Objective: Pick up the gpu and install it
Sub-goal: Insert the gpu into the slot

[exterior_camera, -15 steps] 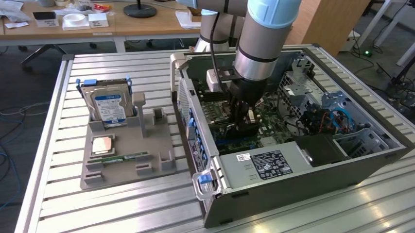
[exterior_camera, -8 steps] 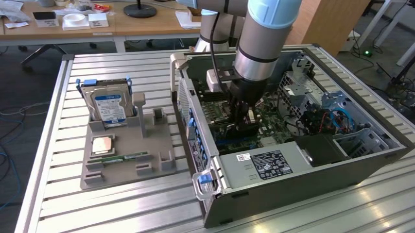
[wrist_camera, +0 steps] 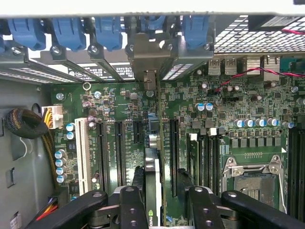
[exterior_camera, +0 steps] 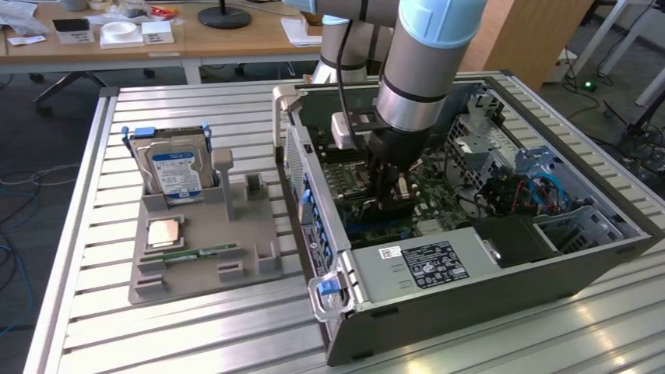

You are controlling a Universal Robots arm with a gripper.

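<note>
Deep inside an open computer case (exterior_camera: pixel 468 312) on a metal table (exterior_camera: pixel 156 335). Crowded all around: a row of blue clips (wrist_camera: pixel 69 31) along the case's back wall, long black slots (wrist_camera: pixel 119 152) and one white slot (wrist_camera: pixel 82 148) on the green board (wrist_camera: pixel 228 105), a square chip socket (wrist_camera: pixel 250 176), a fat bundle of wires (wrist_camera: pixel 24 124) by the grey wall. In the exterior view, a big grey power box (exterior_camera: pixel 437 261) close to the arm (exterior_camera: pixel 416 86), with blue cables (exterior_camera: pixel 535 191) past it. Out on the table, at the exterior view's left, a grey holder (exterior_camera: pixel 208 276) with a hard drive (exterior_camera: pixel 174 173) standing up and a green memory stick (exterior_camera: pixel 202 253) lying flat.

Then the gpu (wrist_camera: pixel 151 200): thin, black, seen along its top edge, standing upright on the board with black slots on either side. Silver bracket (wrist_camera: pixel 149 52) at its far end, up against the back wall among the blue clips. Cannot tell whether pushed all the way down.

Claw (wrist_camera: pixel 160 179) part open, one finger on each side of the gpu, not pinching it. A strip of green board showing between the card and the finger (wrist_camera: pixel 202 205) on the socket side. Other finger just beside the card; touching or not, hard to tell.

Little room: slots close on both sides, socket just beyond one finger, case walls all round. Open only upward.
</note>
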